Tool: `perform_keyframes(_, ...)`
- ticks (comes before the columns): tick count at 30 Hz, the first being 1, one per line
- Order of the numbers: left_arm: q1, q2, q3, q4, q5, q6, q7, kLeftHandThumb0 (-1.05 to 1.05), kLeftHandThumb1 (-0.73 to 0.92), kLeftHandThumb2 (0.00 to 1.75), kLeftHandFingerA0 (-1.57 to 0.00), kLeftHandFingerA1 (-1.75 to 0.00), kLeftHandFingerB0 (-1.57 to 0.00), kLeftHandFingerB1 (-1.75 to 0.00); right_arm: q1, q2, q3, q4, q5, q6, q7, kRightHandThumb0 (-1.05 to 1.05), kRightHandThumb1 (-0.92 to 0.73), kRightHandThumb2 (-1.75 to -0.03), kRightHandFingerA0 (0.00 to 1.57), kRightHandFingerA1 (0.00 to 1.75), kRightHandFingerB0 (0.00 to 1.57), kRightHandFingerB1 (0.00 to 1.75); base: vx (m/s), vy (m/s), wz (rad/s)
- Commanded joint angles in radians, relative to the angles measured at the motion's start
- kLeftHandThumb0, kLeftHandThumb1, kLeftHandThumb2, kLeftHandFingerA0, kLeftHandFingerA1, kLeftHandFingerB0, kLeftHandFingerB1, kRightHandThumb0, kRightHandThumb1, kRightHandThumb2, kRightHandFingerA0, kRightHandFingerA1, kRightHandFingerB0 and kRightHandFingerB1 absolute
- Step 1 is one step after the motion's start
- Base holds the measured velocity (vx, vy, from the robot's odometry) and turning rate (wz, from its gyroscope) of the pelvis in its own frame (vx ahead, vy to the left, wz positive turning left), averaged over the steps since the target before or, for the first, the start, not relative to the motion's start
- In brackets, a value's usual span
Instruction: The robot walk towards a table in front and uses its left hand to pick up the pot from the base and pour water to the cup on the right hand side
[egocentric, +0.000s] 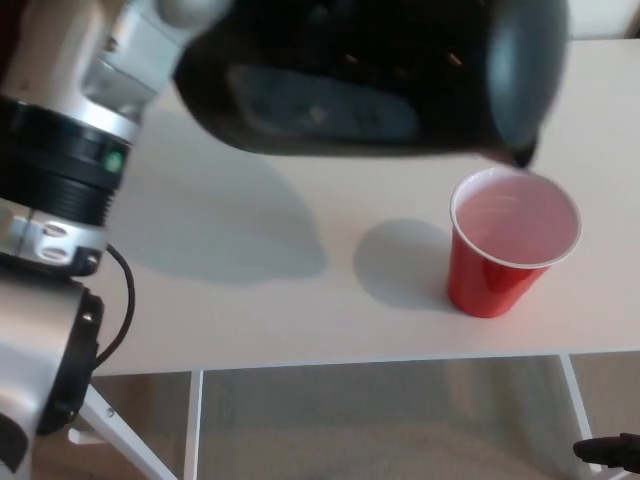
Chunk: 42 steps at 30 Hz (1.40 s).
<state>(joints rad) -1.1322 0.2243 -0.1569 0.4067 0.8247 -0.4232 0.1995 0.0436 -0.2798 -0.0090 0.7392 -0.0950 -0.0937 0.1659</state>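
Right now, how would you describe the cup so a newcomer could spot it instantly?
Start at the white table and look to its front right part. The red plastic cup stands upright there, just below the spout of the tilted black pot; it is the only red thing, with a pale inside.

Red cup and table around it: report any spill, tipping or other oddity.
Nothing stands out. The red cup stands upright on the white table, and no puddle or drips show around it. The black pot is tilted on purpose, its spout just above the cup's rim. The cup's inside is too pale to judge any water.
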Motion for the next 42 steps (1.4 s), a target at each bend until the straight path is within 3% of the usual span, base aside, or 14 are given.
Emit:
perform_keyframes(1, -0.064, 0.072, 0.309, 0.094, -0.369, 0.35, -0.167, -0.13, 0.8, 0.71, -1.2, -1.29, -0.79, -1.08, 0.018, -0.02, 0.0, 0.0, -0.009, 0.0, -0.006, -0.33, -0.58, -0.57, 0.73, 0.54, 0.59, 0.47, 0.0, 0.0, 0.0)
perform_keyframes(11, 0.136, -0.01, 0.496, 0.041, -0.546, 0.438, -0.22, -0.13, 0.78, 0.69, -1.11, -1.37, -0.79, -1.08, 0.031, -0.013, 0.005, 0.026, -0.01, -0.018, 0.003, -0.32, -0.58, -0.57, 0.68, 0.52, 0.57, 0.46, 0.0, 0.0, 0.0)
perform_keyframes(13, 0.163, -0.065, 0.577, 0.032, -0.641, 0.547, -0.235, -0.16, 0.78, 0.74, -1.08, -1.38, -0.78, -1.1, 0.026, -0.013, 0.012, 0.043, -0.021, -0.027, -0.008, -0.33, -0.58, -0.57, 0.71, 0.54, 0.57, 0.46, 0.0, 0.0, 0.0)
perform_keyframes(16, 0.229, -0.136, 0.637, 0.018, -0.707, 0.586, -0.226, -0.12, 0.76, 0.77, -0.91, -1.54, -0.71, -1.16, 0.021, -0.007, 0.012, 0.039, -0.015, -0.025, -0.004, -0.33, -0.59, -0.57, 0.69, 0.55, 0.56, 0.47, 0.0, 0.0, 0.0)
perform_keyframes(27, 0.344, -0.26, 0.658, 0.004, -0.718, 0.605, -0.235, -0.11, 0.72, 0.8, -0.97, -1.5, -0.77, -1.12, 0.023, -0.006, 0.012, 0.011, -0.02, -0.005, -0.004, -0.36, -0.6, -0.58, 0.68, 0.53, 0.56, 0.45, 0.0, 0.0, 0.0)
perform_keyframes(42, 0.402, -0.301, 0.596, -0.074, -0.71, 0.65, -0.265, -0.13, 0.78, 0.73, -1.01, -1.45, -0.8, -1.07, 0.018, -0.017, 0.026, -0.02, -0.031, 0.019, -0.004, -0.34, -0.6, -0.58, 0.69, 0.5, 0.58, 0.44, 0.0, 0.0, 0.0)
